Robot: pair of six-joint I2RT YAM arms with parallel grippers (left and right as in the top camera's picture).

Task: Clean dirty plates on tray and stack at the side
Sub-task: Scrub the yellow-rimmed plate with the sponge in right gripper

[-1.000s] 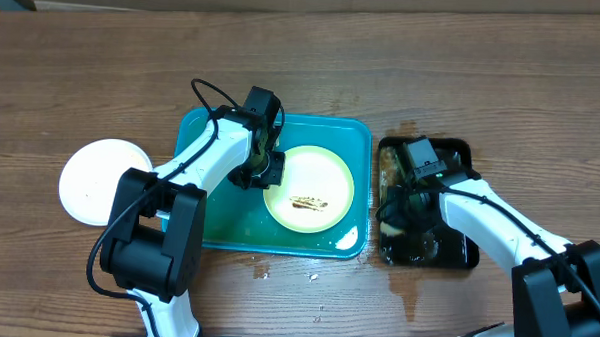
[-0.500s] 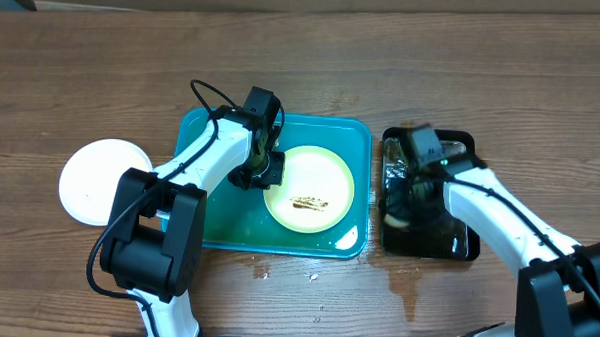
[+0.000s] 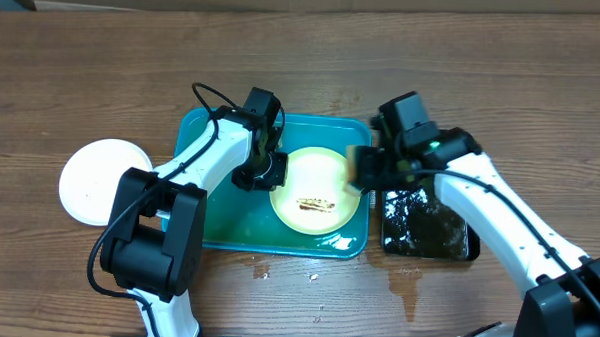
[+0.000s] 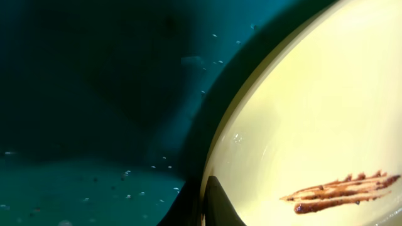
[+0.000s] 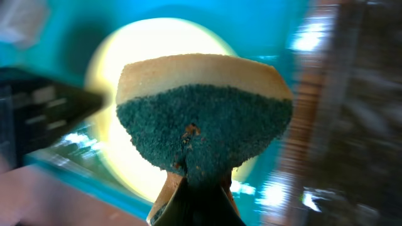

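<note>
A pale lime-green plate (image 3: 314, 189) with a brown smear (image 3: 317, 202) lies in the teal tray (image 3: 213, 221). My left gripper (image 3: 270, 167) is shut on the plate's left rim; in the left wrist view a finger (image 4: 217, 207) pinches the plate's edge (image 4: 301, 119). My right gripper (image 3: 365, 171) is shut on a sponge (image 5: 204, 116) with a tan top and dark green scrub face, held over the plate's right edge. A white plate (image 3: 94, 179) lies on the table left of the tray. Whether another plate lies beneath it cannot be told.
A black pan of dark liquid (image 3: 423, 228) sits right of the tray, with wet patches (image 3: 406, 282) on the wooden table in front of it. Small crumbs (image 3: 311, 277) lie near the tray's front edge.
My right gripper has lifted the sponge out of the black pan and carried it left over the lime-green plate. The left gripper has kept its hold on the plate's rim.
</note>
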